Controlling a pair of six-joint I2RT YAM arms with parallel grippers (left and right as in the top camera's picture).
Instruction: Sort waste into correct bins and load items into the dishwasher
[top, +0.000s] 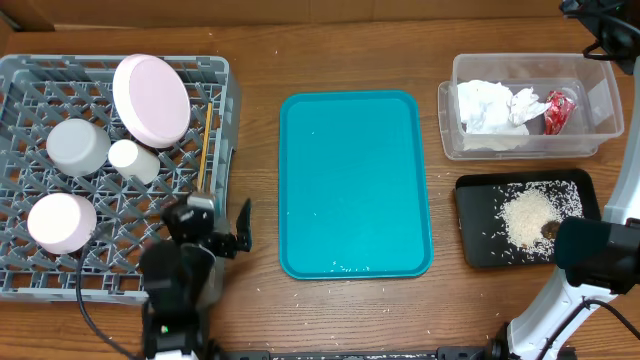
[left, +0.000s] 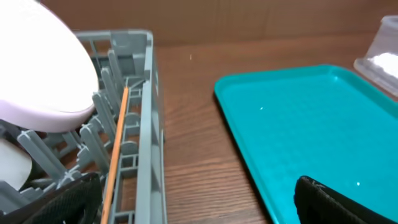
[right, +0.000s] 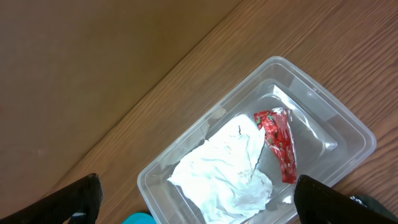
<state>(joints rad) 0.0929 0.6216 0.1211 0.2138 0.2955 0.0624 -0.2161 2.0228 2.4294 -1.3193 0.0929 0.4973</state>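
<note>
Left claw (top: 218, 222) and right claw (right: 205, 202) gape empty; clear tub (top: 452, 140) holds napkins (top: 490, 108), wrapper (top: 558, 112); black tray (top: 475, 225), seemingly rice (top: 527, 215).

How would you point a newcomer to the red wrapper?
Start at the teal tray in the middle of the table; right of it, in the overhead view, the clear tub sits above the black tray. Inside the tub, beside the crumpled white napkins, lies the red wrapper: the only red thing there.

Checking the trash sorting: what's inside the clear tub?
The clear tub holds crumpled white napkins and a red wrapper beside them. Anything under the napkins is covered and cannot be seen.
</note>
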